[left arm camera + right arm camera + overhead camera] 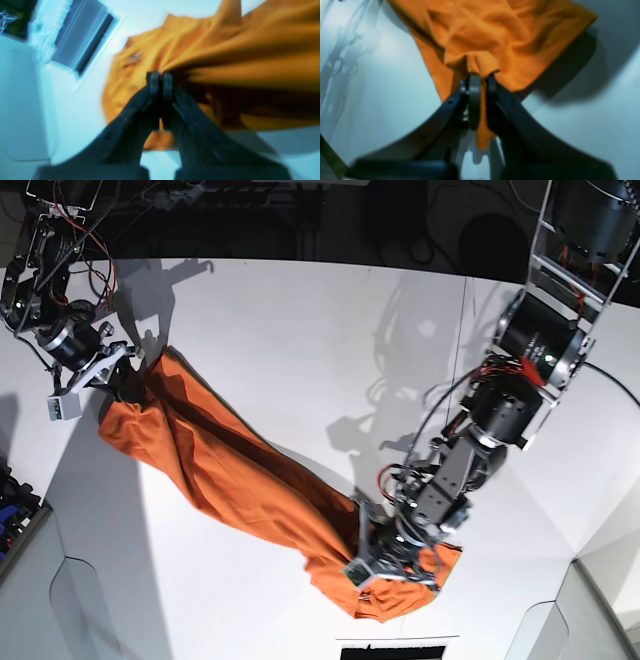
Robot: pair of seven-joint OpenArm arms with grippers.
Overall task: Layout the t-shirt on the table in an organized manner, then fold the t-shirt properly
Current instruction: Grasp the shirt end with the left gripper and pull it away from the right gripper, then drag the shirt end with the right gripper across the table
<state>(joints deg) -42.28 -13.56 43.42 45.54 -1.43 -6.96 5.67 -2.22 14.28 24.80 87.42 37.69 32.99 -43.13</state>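
I see the t-shirt (pixel 240 480) stretched diagonally over the table (pixel 300 330), upper left to lower right in the base view. My right gripper (pixel 481 80) pinches a bunched fold, cloth visible between the jaws. My left gripper (pixel 161 76) is clamped on the t-shirt's edge; its blurred wrist view alone shows the neck tag (pixel 135 56).

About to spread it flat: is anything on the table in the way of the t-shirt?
Nothing visible. Both grippers, left and right, already hold the t-shirt, and the table around it shows bare white.
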